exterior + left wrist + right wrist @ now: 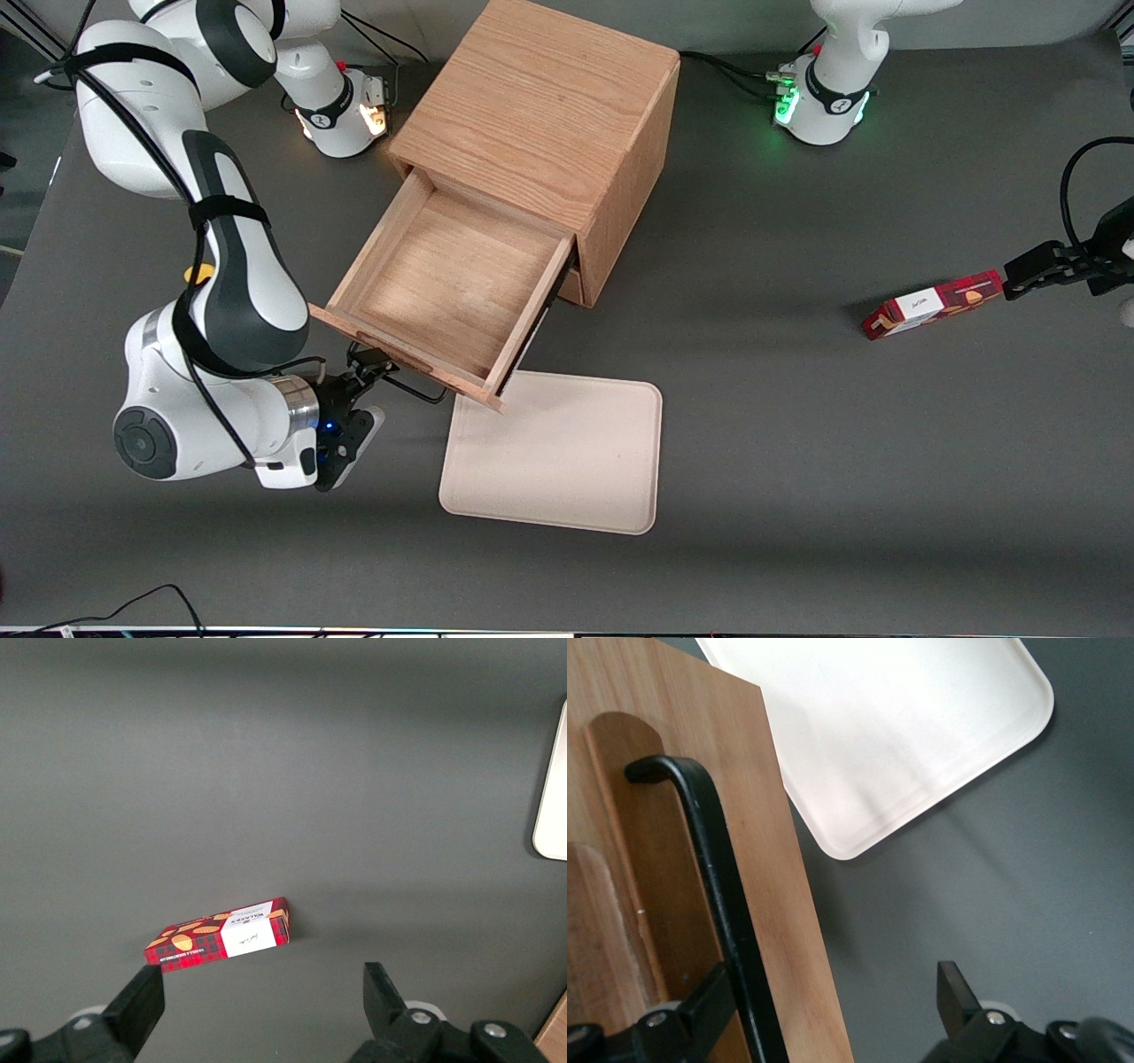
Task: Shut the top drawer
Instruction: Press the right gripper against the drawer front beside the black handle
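Surroundings: cream tray (567, 461) flat on grey table (797, 399), lower centre of the front view, just beside the drawer's front corner; red plaid box (932, 305) at right, toward the parked arm's end.
Top drawer (447, 288): pulled well out of oak cabinet (540, 115), frame centre, inside bare.
Gripper (376, 377): at drawer front, fingers spread wide, one finger (700, 1005) touching black wire handle (713, 877), nothing clamped.
Materials: light oak grain, thin bent black bar, smooth rounded tray.
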### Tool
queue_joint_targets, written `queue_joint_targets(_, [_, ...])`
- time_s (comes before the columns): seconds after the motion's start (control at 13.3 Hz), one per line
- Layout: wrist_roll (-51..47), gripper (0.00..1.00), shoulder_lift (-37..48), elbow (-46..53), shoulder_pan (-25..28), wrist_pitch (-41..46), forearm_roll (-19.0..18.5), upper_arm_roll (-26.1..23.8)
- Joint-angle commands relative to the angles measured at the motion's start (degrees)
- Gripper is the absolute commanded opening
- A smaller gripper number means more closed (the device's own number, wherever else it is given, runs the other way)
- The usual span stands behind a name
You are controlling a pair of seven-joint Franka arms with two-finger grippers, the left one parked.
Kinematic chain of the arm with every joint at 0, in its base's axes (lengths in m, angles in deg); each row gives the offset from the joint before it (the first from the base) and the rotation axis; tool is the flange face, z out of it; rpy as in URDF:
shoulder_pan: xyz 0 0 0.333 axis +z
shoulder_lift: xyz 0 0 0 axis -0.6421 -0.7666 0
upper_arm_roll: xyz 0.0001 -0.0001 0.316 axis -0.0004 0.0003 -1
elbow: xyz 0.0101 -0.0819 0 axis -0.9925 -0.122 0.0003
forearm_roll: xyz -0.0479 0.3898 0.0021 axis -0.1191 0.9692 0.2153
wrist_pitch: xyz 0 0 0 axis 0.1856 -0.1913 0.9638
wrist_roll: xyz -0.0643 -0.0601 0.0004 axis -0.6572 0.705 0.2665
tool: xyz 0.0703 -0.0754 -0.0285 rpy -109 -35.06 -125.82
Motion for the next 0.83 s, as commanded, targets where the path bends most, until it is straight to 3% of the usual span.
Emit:
queue_joint_targets(0.0, [-1.7,1.0,-0.9,0.7,0.7,-0.7,-1.9,-0.9])
queue_joint_targets(0.3, [-3.2,1.0,-0.7,-0.2,0.7,-1.2,-5.5,-3.3])
queue_joint_targets(0.75, [-4.5,1.0,0.1,-1.8,0.6,-1.3,-6.0,-4.9])
